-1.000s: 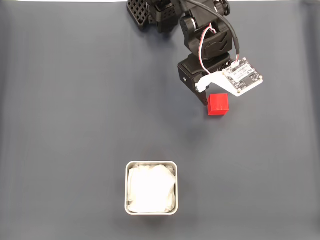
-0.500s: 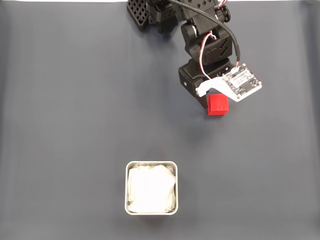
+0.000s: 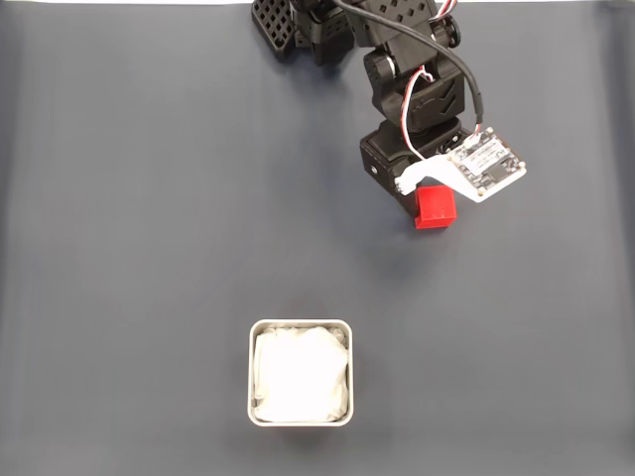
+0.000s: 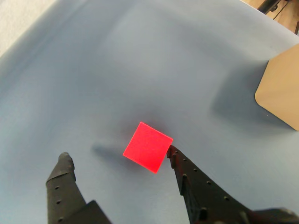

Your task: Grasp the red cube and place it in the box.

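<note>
The red cube (image 3: 435, 208) lies on the dark mat right of centre, partly under the arm's white camera board (image 3: 484, 165). In the wrist view the red cube (image 4: 147, 147) sits between my open gripper (image 4: 118, 154) fingers. It is close to or touching the right fingertip (image 4: 174, 153), and a wide gap separates it from the left fingertip (image 4: 64, 161). The box (image 3: 250, 373), pale with a white wrinkly lining, stands near the front of the mat, well away from the cube. One corner of the box (image 4: 280, 91) appears at the right edge of the wrist view.
The black arm (image 3: 412, 89) reaches in from the top edge, its base beside a black perforated block (image 3: 273, 25). Bare dark mat (image 3: 149, 248) stretches between cube and box and to both sides.
The wrist with its camera board has shifted slightly right and down over the cube. The cube has shifted slightly right and turned a little, and the box has stayed put.
</note>
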You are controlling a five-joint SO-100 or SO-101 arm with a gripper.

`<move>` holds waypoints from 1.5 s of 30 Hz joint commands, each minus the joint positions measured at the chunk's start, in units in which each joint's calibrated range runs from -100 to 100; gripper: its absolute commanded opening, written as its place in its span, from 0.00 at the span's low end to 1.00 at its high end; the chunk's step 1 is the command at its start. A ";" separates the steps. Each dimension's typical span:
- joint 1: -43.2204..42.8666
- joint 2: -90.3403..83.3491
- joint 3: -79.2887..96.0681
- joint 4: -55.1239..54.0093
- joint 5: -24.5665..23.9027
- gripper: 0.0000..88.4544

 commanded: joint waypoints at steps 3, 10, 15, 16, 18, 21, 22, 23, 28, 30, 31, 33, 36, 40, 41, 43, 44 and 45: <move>-1.52 0.19 -1.98 -1.34 -0.44 0.51; -2.73 0.62 -2.98 -1.34 -0.83 0.51; -3.44 0.79 -3.25 -2.33 -0.83 0.51; -3.58 0.88 -3.25 -2.57 -0.83 0.51; -3.80 0.88 -3.25 -2.90 -0.83 0.51; -4.15 0.97 -3.25 -3.31 -0.83 0.51; -4.22 1.05 -3.25 -3.47 -0.83 0.51; -4.37 1.05 -3.25 -3.64 -0.83 0.51; -4.93 1.31 -3.25 -4.62 -0.88 0.51; -5.15 1.40 -3.25 -5.03 -0.93 0.51; -5.22 1.49 -3.25 -5.19 -0.93 0.51; -5.29 1.57 -3.25 -5.28 -0.93 0.51; -5.29 1.75 -3.25 -5.28 -0.83 0.50; -5.15 2.01 -3.16 -5.28 -0.68 0.46; -5.15 2.09 -3.07 -5.28 -0.63 0.44; -5.08 2.18 -2.98 -5.28 -0.54 0.41; -5.00 2.18 -2.80 -5.28 -0.49 0.39; -4.93 2.27 -2.80 -5.28 -0.44 0.37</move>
